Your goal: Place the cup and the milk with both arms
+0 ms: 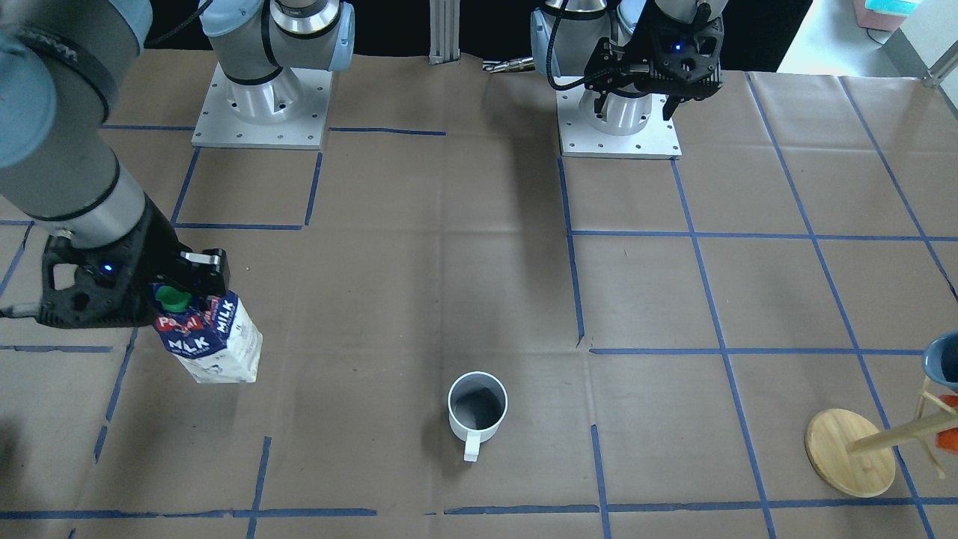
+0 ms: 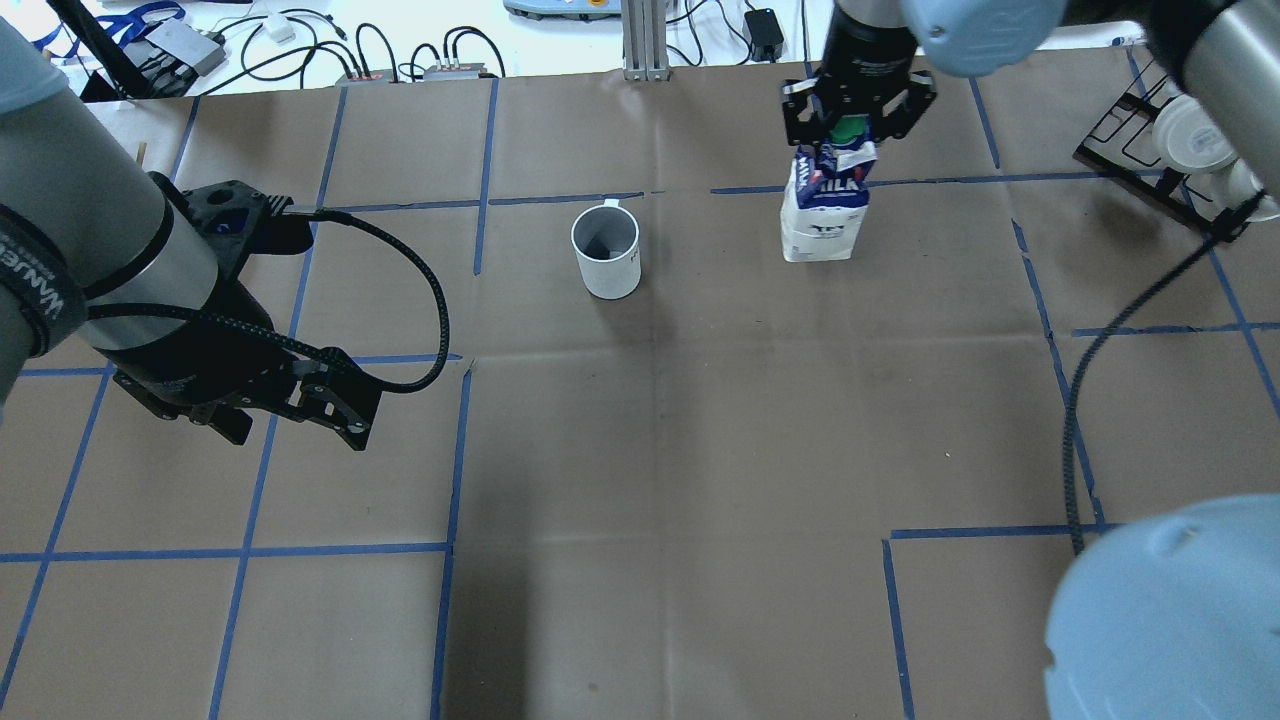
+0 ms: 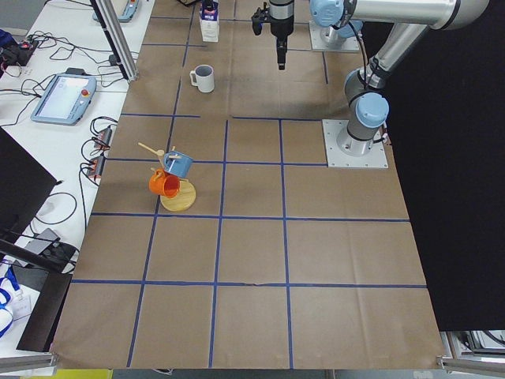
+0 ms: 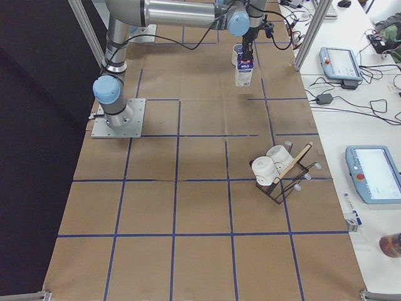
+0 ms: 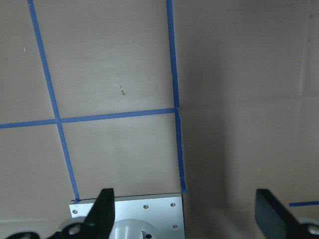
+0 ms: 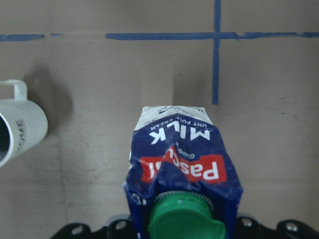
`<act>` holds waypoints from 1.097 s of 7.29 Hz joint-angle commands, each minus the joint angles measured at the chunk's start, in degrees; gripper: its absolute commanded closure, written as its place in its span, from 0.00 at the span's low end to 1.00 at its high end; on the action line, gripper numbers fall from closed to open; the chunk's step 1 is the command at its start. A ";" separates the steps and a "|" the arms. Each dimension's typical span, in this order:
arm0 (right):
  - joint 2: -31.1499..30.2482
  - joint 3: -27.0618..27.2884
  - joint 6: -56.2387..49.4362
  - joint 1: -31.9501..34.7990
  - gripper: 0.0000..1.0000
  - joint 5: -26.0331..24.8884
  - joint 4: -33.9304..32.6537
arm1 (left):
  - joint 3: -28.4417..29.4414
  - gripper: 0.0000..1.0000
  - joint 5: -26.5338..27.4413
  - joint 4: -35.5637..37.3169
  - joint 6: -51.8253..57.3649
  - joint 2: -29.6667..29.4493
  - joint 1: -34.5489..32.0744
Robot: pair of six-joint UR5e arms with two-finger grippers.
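My right gripper (image 1: 185,290) is shut on the top of the milk (image 1: 215,340), a gable-top carton with a blue top and a green cap. The carton hangs upright in the air well above the table, to the right of the cup in the overhead view (image 2: 826,205). The right wrist view shows the milk's cap and top (image 6: 182,164) between the jaws. The cup (image 1: 477,408), a white mug with its handle toward the far edge, stands alone on the table (image 2: 606,252). My left gripper (image 2: 292,425) is open and empty, high near its base (image 1: 634,105), far from the cup.
A wooden mug tree (image 1: 853,449) with a blue and an orange mug stands at the table's left end. A black wire rack (image 2: 1180,150) with white cups is at the far right. The arm base plates (image 1: 258,112) sit along the robot side.
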 commanded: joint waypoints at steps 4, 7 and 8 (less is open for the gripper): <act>10.28 -7.71 11.00 8.60 0.54 0.61 0.04 | -0.03 0.00 0.00 -0.09 0.00 0.01 0.04; 11.07 -7.44 11.00 9.05 0.00 0.44 -0.58 | -0.03 0.00 0.00 -0.09 0.00 0.09 0.04; 10.90 -7.53 10.91 8.96 0.00 0.35 -0.49 | -0.12 0.00 0.00 -0.09 0.00 0.09 0.04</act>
